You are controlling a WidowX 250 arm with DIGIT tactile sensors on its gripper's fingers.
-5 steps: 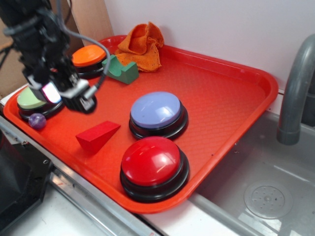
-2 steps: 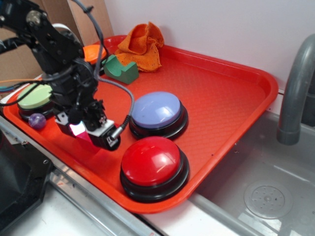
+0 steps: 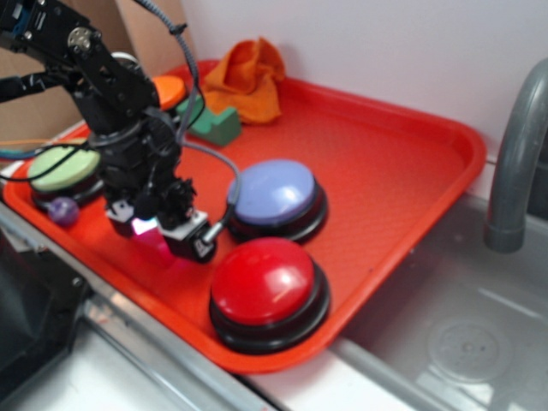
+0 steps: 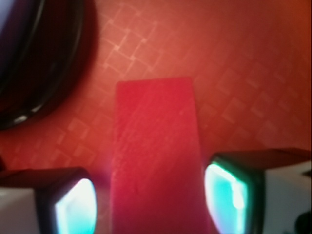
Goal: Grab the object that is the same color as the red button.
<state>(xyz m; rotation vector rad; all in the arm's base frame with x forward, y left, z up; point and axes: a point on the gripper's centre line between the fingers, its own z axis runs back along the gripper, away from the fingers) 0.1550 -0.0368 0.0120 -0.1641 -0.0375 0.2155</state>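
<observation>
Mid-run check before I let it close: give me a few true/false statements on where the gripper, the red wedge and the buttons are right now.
1. The red wedge lies between the two fingers of the gripper. True.
2. The fingers already press against the wedge's sides. False: the wrist view shows a narrow gap on each side.
3. The gripper hovers over the red button. False: it is beside it, over the red tray, near the lavender-blue button.
4. The lavender-blue button sits behind the red button. True.
5. The orange cloth covers the green block. False: the block lies in front of it, uncovered.
</observation>
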